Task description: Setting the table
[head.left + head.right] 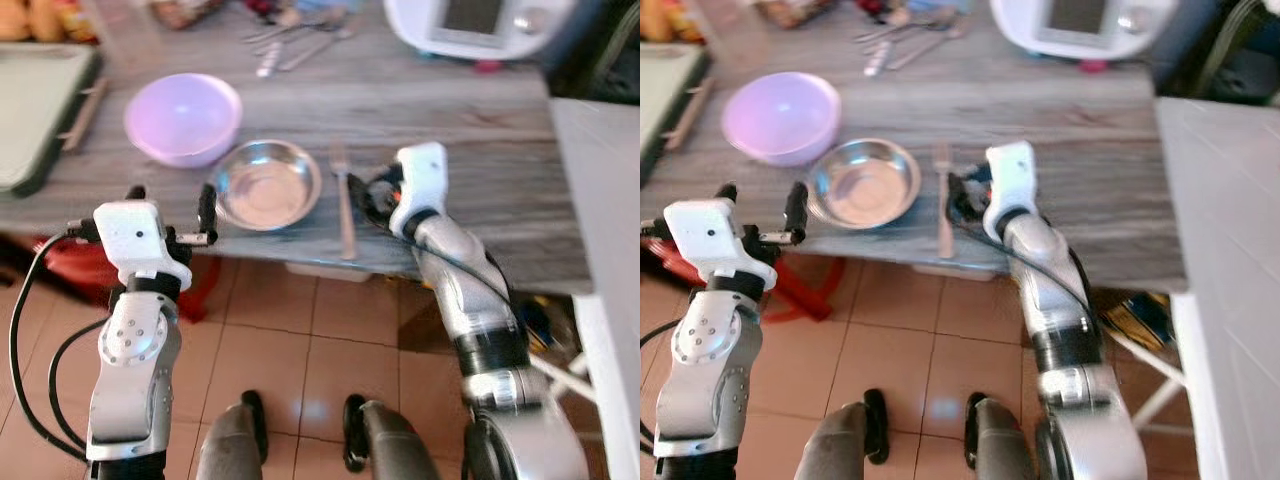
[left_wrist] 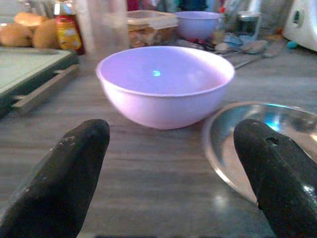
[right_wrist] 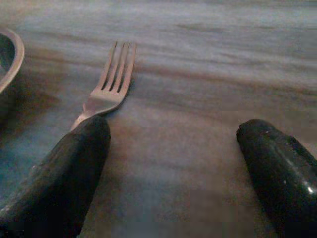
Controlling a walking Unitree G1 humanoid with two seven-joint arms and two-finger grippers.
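A steel bowl (image 1: 267,184) sits near the front edge of the grey wooden table (image 1: 480,150), with a pink bowl (image 1: 183,118) behind it to the left. A fork (image 1: 343,200) lies just right of the steel bowl, tines pointing away from me. My left gripper (image 1: 170,200) hovers open at the table's front edge, facing the pink bowl (image 2: 166,82) and the steel bowl's rim (image 2: 267,134). My right gripper (image 1: 378,203) rests low over the table, open and holding nothing, just right of the fork (image 3: 111,79), whose handle passes one finger (image 3: 64,173).
A green tray (image 1: 30,110) lies at the table's left end. Loose cutlery (image 1: 300,40) and a white appliance (image 1: 470,25) stand at the back. A white counter (image 1: 600,200) borders the right. A sauce bottle (image 2: 68,29), food box (image 2: 148,25) and second bowl (image 2: 197,24) stand further back.
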